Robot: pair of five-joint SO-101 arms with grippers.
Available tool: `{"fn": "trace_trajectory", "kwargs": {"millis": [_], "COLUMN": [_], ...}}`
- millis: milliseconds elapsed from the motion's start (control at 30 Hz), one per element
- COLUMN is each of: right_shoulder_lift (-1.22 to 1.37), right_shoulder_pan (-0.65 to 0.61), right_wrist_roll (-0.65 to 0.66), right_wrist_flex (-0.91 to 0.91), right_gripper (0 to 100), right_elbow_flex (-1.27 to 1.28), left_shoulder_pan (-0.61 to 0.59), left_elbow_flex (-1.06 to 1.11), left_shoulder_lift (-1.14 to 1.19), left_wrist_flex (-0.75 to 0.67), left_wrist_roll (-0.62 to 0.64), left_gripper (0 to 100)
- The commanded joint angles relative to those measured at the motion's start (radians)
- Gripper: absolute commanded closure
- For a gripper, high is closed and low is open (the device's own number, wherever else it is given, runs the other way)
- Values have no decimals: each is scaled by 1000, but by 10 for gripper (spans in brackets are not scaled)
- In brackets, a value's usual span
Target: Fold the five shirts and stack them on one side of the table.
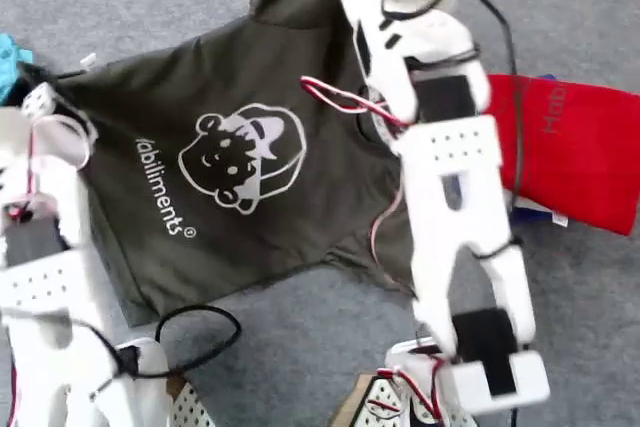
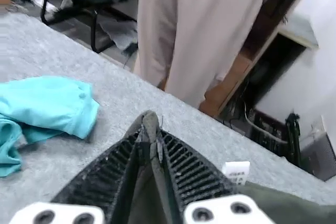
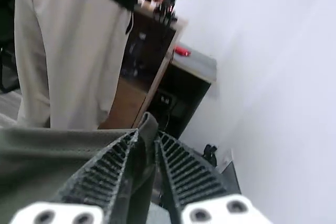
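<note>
High view, red shirt (image 1: 580,162) beside olive shirt (image 1: 230,147)

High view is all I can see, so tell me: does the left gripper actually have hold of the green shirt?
Observer: Yes. In the left wrist view the left gripper is shut on a fold of the green shirt.
Operator: And the right one?
Observer: The right gripper is shut on the same shirt's edge.
Operator: What lies past the left gripper?
Observer: A turquoise shirt, bunched on the table.
</note>
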Motion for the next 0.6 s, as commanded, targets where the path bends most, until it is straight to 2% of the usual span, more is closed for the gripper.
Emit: {"fn": "trace_trajectory", "kwargs": {"millis": [0, 167, 300, 433, 567], "right_shoulder_lift": [84, 197, 183, 133, 84], "right_shoulder_pan": [22, 50, 73, 87, 85], "right_wrist_roll": [3, 3, 3, 11, 41], "right_wrist_flex": [-83, -34, 247, 523, 712], "right_gripper": [997, 997, 996, 995, 995], "right_elbow_flex": [-16, -101, -177, -240, -252], "left_shoulder_pan": [18, 41, 41, 38, 41], "left_elbow_flex": [-6, 5, 14, 11, 9], "left_shoulder_lift": [124, 202, 202, 202, 200], "left_wrist_flex": [-126, -146, -60, 91, 239], "left_wrist_roll": [5, -2, -2, -9, -91], "left_gripper": [979, 980, 980, 980, 981]}}
